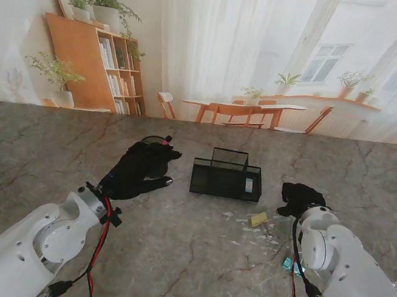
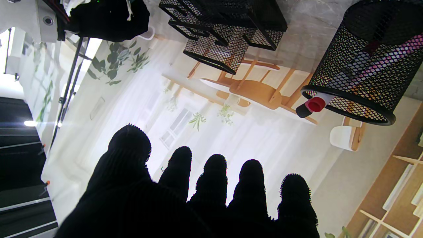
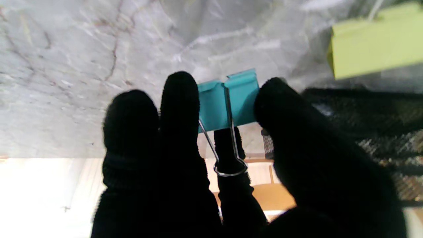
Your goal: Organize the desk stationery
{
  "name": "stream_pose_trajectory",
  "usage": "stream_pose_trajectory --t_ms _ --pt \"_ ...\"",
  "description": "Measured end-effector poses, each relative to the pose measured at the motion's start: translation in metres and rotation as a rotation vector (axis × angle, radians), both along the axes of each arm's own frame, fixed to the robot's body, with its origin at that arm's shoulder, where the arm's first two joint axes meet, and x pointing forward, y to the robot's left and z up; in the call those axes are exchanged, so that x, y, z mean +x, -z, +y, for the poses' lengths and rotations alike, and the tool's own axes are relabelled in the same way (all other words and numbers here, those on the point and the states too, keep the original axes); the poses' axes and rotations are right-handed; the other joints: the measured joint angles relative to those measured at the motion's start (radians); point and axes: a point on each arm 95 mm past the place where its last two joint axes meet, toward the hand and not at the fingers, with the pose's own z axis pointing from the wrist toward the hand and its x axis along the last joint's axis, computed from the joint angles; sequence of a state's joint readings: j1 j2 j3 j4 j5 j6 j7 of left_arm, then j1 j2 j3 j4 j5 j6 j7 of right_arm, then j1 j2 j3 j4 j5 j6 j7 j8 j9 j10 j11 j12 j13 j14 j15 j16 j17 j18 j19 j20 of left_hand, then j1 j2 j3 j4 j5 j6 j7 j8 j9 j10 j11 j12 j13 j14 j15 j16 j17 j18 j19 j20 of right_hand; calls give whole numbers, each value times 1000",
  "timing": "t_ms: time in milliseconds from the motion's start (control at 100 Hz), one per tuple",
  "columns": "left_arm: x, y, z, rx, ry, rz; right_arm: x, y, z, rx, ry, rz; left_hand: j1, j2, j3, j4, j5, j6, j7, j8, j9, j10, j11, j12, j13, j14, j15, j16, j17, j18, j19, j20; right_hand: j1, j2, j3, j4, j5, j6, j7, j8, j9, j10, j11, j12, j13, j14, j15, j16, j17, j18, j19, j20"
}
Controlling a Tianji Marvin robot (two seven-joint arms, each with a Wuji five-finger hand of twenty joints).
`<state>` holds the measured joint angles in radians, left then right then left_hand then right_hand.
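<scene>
A black mesh desk organizer (image 1: 226, 176) stands mid-table, also seen in the left wrist view (image 2: 228, 26). My right hand (image 1: 299, 197) hovers just right of it, shut on a teal binder clip (image 3: 228, 99) pinched between thumb and fingers (image 3: 180, 99), wire handles toward the palm. My left hand (image 1: 141, 170) is to the organizer's left, open, its fingers (image 2: 214, 178) spread and holding nothing. A black mesh pen cup (image 2: 360, 62) with markers, one red-capped (image 2: 314, 105), sits just beyond the left hand; in the stand view that hand hides it.
A yellow binder clip (image 1: 257, 218) lies near the right hand, blurred in the right wrist view (image 3: 373, 46). Small white marks in the tabletop's pattern are scattered nearer to me. A small teal item (image 1: 288, 263) lies beside my right forearm.
</scene>
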<state>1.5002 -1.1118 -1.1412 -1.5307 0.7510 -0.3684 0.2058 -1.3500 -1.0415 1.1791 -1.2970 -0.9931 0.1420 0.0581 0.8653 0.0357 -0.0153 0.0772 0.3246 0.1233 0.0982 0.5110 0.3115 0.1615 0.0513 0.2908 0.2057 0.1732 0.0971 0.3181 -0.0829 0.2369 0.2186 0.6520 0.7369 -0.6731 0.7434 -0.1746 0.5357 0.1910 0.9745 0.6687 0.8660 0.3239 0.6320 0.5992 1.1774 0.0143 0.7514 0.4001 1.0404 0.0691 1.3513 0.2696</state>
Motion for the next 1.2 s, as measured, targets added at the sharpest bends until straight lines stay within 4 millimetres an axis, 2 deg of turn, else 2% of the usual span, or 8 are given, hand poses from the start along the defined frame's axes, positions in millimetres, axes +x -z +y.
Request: stream_pose_trajectory --t_ms 200,220,420,550,740,940,1200 --pt "0 0 2 -4 -7 -4 1 -21 5 90 58 -55 0 0 0 0 0 0 0 0 0 0 0 0 0 0 0 0 0 0 0 0 7 -13 0 0 24 -1 3 -11 1 1 0 0 0 2 11 5 1 0 10 3" --pt "0 0 2 -4 -7 -5 2 -23 6 99 64 -60 0 0 0 0 0 0 0 0 0 0 0 0 0 0 0 0 0 0 0 0 8 -13 0 -11 26 -1 3 -11 1 1 0 0 0 2 12 5 1 0 12 3" --pt "-1 0 3 -8 -10 -8 7 -45 15 205 135 -110 0 0 0 0 0 0 0 0 0 0 0 0 0 0 0 0 0 0 0 0 9 -28 0 -19 36 -1 3 -12 16 2 0 0 4 6 24 20 2 2 24 3" --pt "-1 0 4 -9 -12 -9 17 -60 24 232 131 -141 0 0 0 0 0 0 0 0 0 0 0 0 0 0 0 0 0 0 0 0 18 -36 0 -23 36 -1 3 -12 23 18 0 0 5 9 26 21 3 5 26 3" --pt "-1 0 5 -11 -18 -10 42 -82 45 281 136 -176 0 0 0 0 0 0 0 0 0 0 0 0 0 0 0 0 0 0 0 0 19 -37 1 -29 36 -1 3 -12 23 18 0 0 5 12 30 22 3 6 26 3" --pt "-1 0 5 -16 -18 -6 69 -87 71 327 131 -162 0 0 0 0 0 0 0 0 0 0 0 0 0 0 0 0 0 0 0 0 20 -37 1 -29 36 0 3 -12 24 18 0 0 5 12 31 29 3 6 27 3" --pt "0 0 5 -22 -19 -2 95 -81 105 364 131 -127 0 0 0 0 0 0 0 0 0 0 0 0 0 0 0 0 0 0 0 0 21 -37 1 -30 36 0 3 -12 24 18 0 0 5 12 32 30 3 6 27 3"
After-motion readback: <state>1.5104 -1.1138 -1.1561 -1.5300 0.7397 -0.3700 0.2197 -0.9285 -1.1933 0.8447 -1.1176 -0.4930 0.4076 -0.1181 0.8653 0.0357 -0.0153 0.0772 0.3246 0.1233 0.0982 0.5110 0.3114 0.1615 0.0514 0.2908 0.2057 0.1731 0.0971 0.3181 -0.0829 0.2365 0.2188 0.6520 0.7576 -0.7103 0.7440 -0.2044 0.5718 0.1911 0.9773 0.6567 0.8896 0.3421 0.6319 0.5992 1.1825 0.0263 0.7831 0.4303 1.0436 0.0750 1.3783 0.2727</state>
